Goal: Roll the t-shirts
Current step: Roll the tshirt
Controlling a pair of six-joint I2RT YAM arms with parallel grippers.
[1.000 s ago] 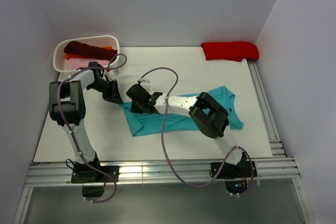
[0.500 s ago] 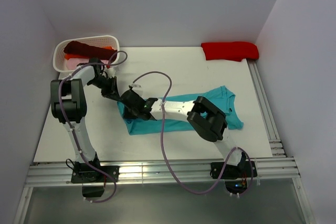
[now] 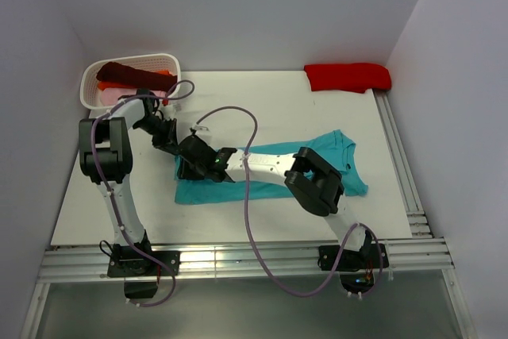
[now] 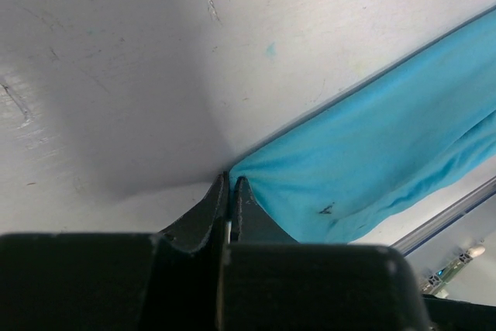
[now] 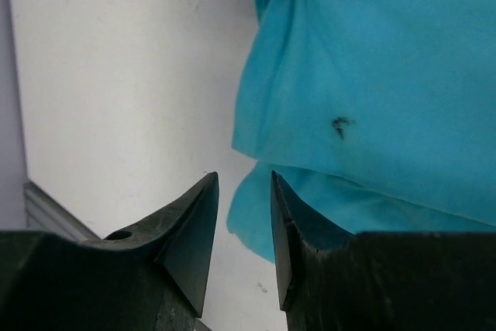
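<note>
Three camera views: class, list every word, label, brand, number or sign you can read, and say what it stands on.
None can be read.
The teal t-shirt carries only a small dark mark, not lettering; the red t-shirt, the basket and the table show no writing.

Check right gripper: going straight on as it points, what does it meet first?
Probably the folded edge of the teal t-shirt, just ahead of the right gripper and its open fingers; bare table lies beside. Depth unclear.
</note>
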